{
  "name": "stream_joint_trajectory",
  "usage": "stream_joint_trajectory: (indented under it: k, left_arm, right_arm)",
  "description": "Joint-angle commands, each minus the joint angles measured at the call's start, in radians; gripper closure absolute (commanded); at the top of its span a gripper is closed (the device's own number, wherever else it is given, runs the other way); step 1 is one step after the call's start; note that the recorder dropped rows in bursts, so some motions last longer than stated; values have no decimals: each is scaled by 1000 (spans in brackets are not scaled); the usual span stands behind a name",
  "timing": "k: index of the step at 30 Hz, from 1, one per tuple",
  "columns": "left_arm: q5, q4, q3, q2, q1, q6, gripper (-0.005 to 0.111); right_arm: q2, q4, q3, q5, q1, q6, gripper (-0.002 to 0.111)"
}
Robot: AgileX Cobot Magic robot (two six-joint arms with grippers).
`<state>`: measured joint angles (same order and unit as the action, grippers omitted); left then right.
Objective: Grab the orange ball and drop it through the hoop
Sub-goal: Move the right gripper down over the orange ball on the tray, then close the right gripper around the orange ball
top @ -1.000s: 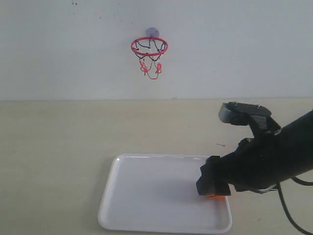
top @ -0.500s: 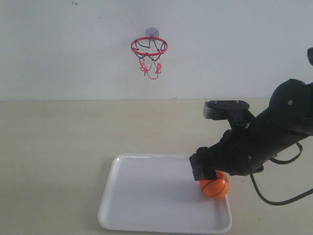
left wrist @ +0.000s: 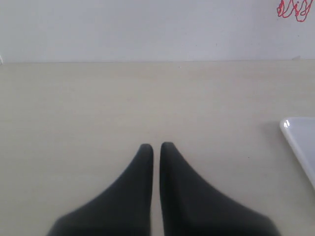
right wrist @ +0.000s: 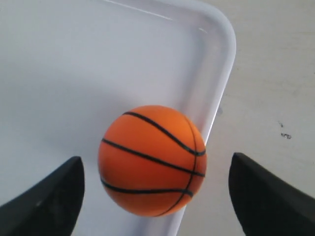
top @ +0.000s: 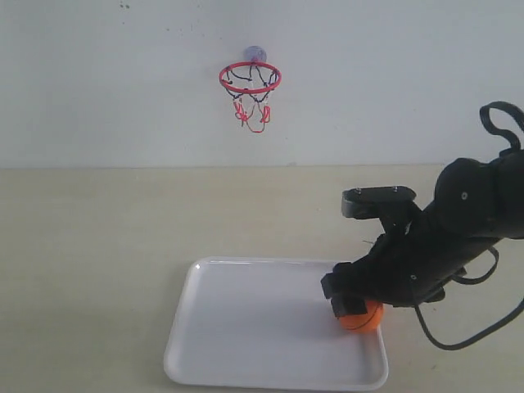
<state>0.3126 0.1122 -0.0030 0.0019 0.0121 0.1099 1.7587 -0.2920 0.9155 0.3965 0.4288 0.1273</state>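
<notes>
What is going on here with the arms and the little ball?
The right gripper is down over the orange ball, which lies in the white tray near its rim. Its jaws are open, one on each side of the ball, not gripping it. The left gripper is shut and empty above the table. The ball is not yet lifted toward the hoop on the wall.
</notes>
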Motion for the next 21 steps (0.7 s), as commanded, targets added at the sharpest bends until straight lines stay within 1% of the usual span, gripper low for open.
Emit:
stream_joint_trajectory:
  k: [1, 2, 4, 5, 6, 8, 12, 13, 21]
  left_arm:
    - [0, -7, 3, -2, 9, 2, 103]
    - [0, -7, 3, -2, 9, 2, 103]
    - [0, -7, 3, -2, 9, 2, 103]
    - [0, -7, 3, -2, 9, 2, 103]
    - [0, -7, 3, -2, 9, 2, 103]
    - [0, -7, 3, -2, 9, 2, 103]
    - [0, -7, 3, -2, 9, 2, 103]
    - [0, -7, 3, -2, 9, 2, 103]
    - [0, -7, 3, -2, 9, 2, 103]
  right_arm:
    - [18, -9, 5, -11, 2, 2, 33]
    - [18, -11, 5, -11, 2, 2, 34]
    - [18, -17, 5, -13, 2, 2, 43]
    - [18, -17, 5, -15, 2, 2, 53]
    - [18, -17, 5, -15, 2, 2, 55]
    - [18, -17, 5, -22, 2, 2, 53]
    - [18, -17, 5, -36, 2, 14, 36]
    - [18, -17, 5, -38, 2, 14, 33]
    - [40, -41, 5, -55, 2, 14, 34]
